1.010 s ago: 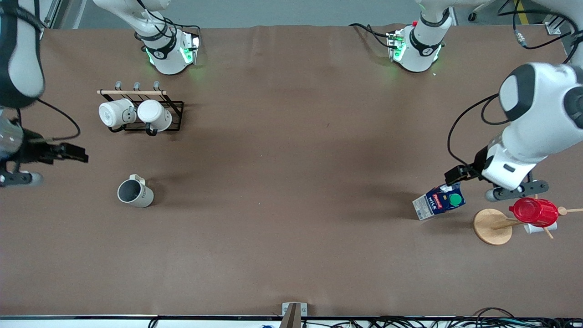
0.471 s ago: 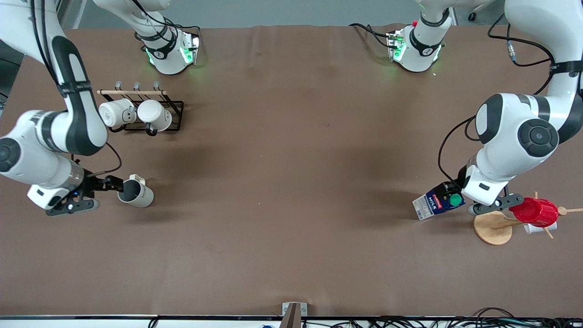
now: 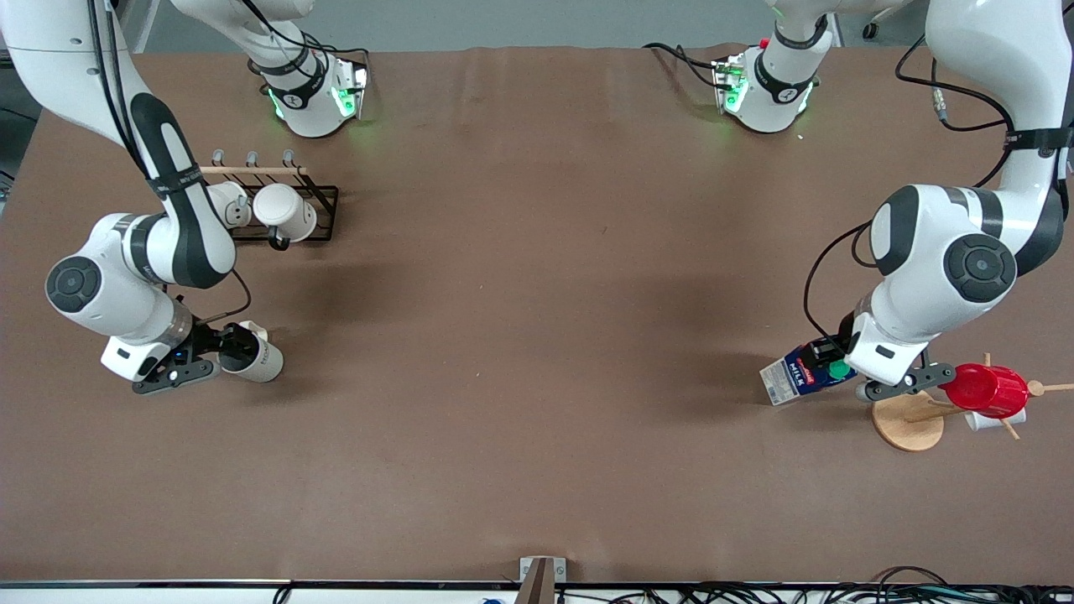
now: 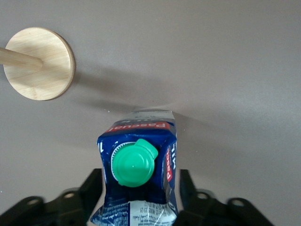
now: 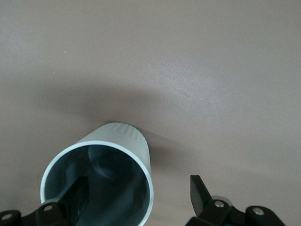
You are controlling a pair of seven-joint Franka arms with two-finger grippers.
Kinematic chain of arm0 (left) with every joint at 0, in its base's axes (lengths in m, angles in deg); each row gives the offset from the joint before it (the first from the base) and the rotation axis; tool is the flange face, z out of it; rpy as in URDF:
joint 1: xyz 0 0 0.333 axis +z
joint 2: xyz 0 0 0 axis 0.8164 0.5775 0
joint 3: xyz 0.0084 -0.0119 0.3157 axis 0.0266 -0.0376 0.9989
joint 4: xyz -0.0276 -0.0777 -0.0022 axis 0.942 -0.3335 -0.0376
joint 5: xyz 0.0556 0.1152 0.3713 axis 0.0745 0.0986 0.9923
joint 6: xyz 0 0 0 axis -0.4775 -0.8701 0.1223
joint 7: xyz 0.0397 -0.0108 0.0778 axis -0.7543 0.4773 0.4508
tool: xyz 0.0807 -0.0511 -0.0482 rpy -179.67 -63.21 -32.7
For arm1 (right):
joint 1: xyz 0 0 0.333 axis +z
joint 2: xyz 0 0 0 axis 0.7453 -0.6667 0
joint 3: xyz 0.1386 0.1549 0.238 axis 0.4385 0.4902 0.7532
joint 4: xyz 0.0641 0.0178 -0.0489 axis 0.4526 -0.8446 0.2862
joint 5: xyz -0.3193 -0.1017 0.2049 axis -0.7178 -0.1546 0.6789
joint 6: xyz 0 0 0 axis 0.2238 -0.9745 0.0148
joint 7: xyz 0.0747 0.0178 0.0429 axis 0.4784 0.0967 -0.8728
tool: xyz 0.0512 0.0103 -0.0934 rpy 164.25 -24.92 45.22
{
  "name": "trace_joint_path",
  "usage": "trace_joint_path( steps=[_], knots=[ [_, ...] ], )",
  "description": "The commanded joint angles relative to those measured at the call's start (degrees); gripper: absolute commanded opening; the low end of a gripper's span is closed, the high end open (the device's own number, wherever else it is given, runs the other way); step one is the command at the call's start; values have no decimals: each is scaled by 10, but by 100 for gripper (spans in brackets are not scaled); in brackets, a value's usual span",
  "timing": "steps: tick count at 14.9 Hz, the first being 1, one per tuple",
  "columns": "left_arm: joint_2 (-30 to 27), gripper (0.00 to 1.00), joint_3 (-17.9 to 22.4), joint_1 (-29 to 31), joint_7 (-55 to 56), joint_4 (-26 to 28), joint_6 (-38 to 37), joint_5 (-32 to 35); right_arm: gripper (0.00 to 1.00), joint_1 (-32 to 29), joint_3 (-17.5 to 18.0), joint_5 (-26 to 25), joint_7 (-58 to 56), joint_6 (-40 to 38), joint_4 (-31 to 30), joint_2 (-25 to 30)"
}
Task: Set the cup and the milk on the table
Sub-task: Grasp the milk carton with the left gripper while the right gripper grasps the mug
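Observation:
The cream-white cup stands on the brown table near the right arm's end. My right gripper is open at its rim. In the right wrist view the cup shows its grey interior; one finger of the right gripper is inside it, the other outside, the wall between them. The milk, blue and white with a green cap, stands near the left arm's end. My left gripper is open at its top. In the left wrist view its fingers flank the milk; the left gripper has small gaps.
A black rack with two white mugs stands farther from the camera than the cup. A wooden tree holding a red cup stands beside the milk, toward the left arm's end; its round base shows in the left wrist view.
The right gripper came in from the table's end to the cup and put one finger inside it. The left gripper came down around the milk's top.

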Motion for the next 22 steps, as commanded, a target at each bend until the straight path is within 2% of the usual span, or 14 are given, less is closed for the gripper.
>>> trace_joint_path(
  steps=[1,2,3,4,6,7,8,11,15,16,17,19,22],
  knots=[
    [7,49,-1,0,13,-9,5,11,70,1,1,-5,-8,14,-9,-4],
    [7,43,-1,0,13,-10,5,11,58,1,1,-5,-8,21,-9,-7],
    [6,31,-1,-3,12,-14,2,11,46,1,1,-5,-6,21,-9,-8],
    [6,25,-1,-4,11,-16,0,11,38,1,1,-5,-5,22,-8,-8],
    [-1,22,-3,-8,11,-23,-5,13,25,2,1,-3,-1,23,-6,-9],
    [-5,22,-14,-10,11,-23,-5,13,10,2,1,1,3,19,-5,-9],
    [-10,23,-26,-10,11,-23,-5,12,2,2,1,2,10,16,-3,-8],
    [-15,23,-64,-14,11,-36,-21,13,0,2,2,2,19,7,4,-6],
    [-14,23,-74,-61,13,-66,-58,14,0,53,12,2,193,-144,54,27],
    [-14,23,-74,-74,28,-68,-60,15,0,64,32,2,242,-163,63,29],
    [-14,23,-74,-88,49,-71,-60,15,0,63,70,4,291,-171,69,30],
    [-9,22,-74,-121,85,-81,-60,16,0,66,131,4,380,-162,73,27],
    [6,22,-74,-162,129,-107,-60,15,0,71,200,2,470,-140,101,14]
  ],
)
